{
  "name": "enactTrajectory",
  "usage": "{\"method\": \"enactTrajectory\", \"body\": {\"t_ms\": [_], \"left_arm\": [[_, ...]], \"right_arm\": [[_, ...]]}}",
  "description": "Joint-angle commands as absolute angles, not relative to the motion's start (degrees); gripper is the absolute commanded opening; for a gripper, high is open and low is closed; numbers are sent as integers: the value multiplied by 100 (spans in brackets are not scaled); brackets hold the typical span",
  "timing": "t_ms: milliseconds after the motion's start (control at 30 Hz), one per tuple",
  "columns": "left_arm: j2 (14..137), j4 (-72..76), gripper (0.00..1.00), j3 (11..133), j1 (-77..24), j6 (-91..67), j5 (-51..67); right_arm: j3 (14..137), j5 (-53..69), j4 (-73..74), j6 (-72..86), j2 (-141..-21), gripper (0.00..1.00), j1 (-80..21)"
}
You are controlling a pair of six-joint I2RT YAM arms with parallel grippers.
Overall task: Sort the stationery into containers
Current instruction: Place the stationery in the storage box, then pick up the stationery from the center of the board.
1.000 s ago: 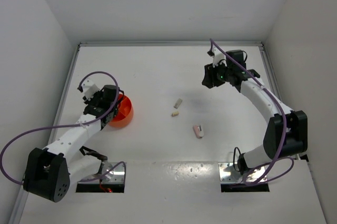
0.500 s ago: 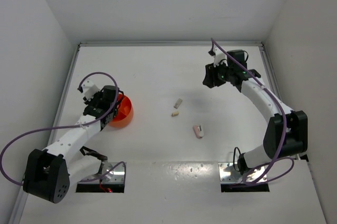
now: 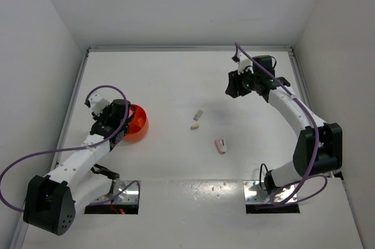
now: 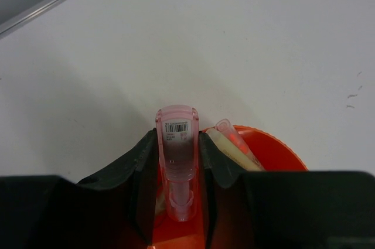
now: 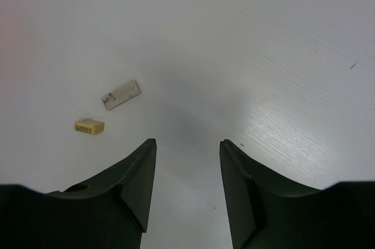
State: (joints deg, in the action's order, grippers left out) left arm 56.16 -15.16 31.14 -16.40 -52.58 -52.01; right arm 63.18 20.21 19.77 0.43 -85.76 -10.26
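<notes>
**Two arms over the table: one loaded, one empty.**
The left arm bends over the one orange bowl [image 3: 139, 125], with the left gripper [image 4: 177, 143] clamped on one pink labelled stick [image 4: 176, 125] above the rim. The right arm reaches far, with the right gripper [image 5: 187, 143] parted wide and empty. Three loose pieces lie mid-table: a grey-white piece [image 3: 198, 114], a beige piece [image 3: 195, 125] and a pink piece [image 3: 220, 145].

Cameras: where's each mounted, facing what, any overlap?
Top external: above and behind the robot, looking down on the white table; left arm and right arm whole.
Left wrist: behind the left gripper, looking down past fingers shut on a translucent pink barcoded tube onto the round orange plastic bowl.
Right wrist: behind the right gripper, looking down between open fingers at a pale grey rectangular piece and a small beige block.
Shared: top and left wrist, the bowl; top and right wrist, those two pieces.
</notes>
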Motion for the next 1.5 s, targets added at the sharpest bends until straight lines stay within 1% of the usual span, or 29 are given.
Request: {"method": "enactTrajectory", "body": {"t_ms": [0,233,333,467,633,800,967,1000,1033,1067,1100,1133,1167,1200,1233,1267,1300,1333,1367,1400,1433,1467], "left_arm": [[5502,-1284,32,2997,-1582,-5204,-5002],[5326,-1160,37,2813,-1582,-5150,-4878],[5326,-1107,43,2760,-1582,-5150,-4826],[5273,-1107,54,2760,-1582,-5098,-4825],[5221,-1238,54,2970,-1582,-5098,-4939],[4809,-1555,39,3505,-1582,-5045,-5045],[4097,-2108,38,4069,-1880,-4922,-4931],[3974,-2109,38,4156,-1881,-4870,-4670],[3868,-2109,35,4157,-1881,-4808,-4467],[3728,-2109,33,4157,-1942,-4738,-4186],[3727,-1961,28,4157,-1942,-4520,-3836],[3779,-1777,17,4157,-1942,-4352,-2823],[3892,-1558,12,4157,-2012,-4168,-2186],[4320,-1121,8,4096,-2065,-3888,-1571],[4646,-977,8,4191,-2135,-3763,-520],[5006,-897,8,4305,-2397,-3596,-179],[5749,-896,11,4446,-2600,-3290,-10],[6096,-896,23,4743,-2810,-3096,174],[6422,-896,31,4894,-3239,-2946,176],[6729,-896,37,5043,-3426,-2640,176],[7315,-896,42,5358,-3602,-2506,228],[7582,-957,48,5509,-3865,-2418,89]], "right_arm": [[6302,2171,1802,53,-8358,48,-1011],[6302,2171,1802,53,-8358,48,-1011],[6302,2171,1802,53,-8358,48,-1011],[6302,2171,1802,53,-8358,48,-1011],[6302,2171,1802,53,-8358,48,-1011],[6302,2232,1802,53,-8358,48,-1011],[6302,2347,1871,0,-8411,48,-1011],[6302,2399,1872,-70,-8411,52,-1011],[6302,2495,1950,-70,-8463,67,-1011],[6371,2592,2099,-166,-8542,72,-1011],[6424,2732,2240,-358,-8604,74,-1011],[6564,2812,2389,-456,-8779,66,-1011],[6652,2865,2678,-553,-8885,48,-1098],[6827,2865,2837,-632,-8999,24,-1168],[6916,2865,2978,-711,-9131,11,-1169],[7021,2865,3310,-712,-9419,6,-1230],[7205,2804,3461,-790,-9552,6,-1291],[7259,2804,3576,-843,-9649,19,-1292],[7260,2725,3716,-844,-9720,30,-1292],[7260,2646,3718,-922,-9721,39,-1362],[7138,2585,3639,-923,-9721,46,-1362],[6980,2471,3447,-923,-9660,57,-1362]]}}
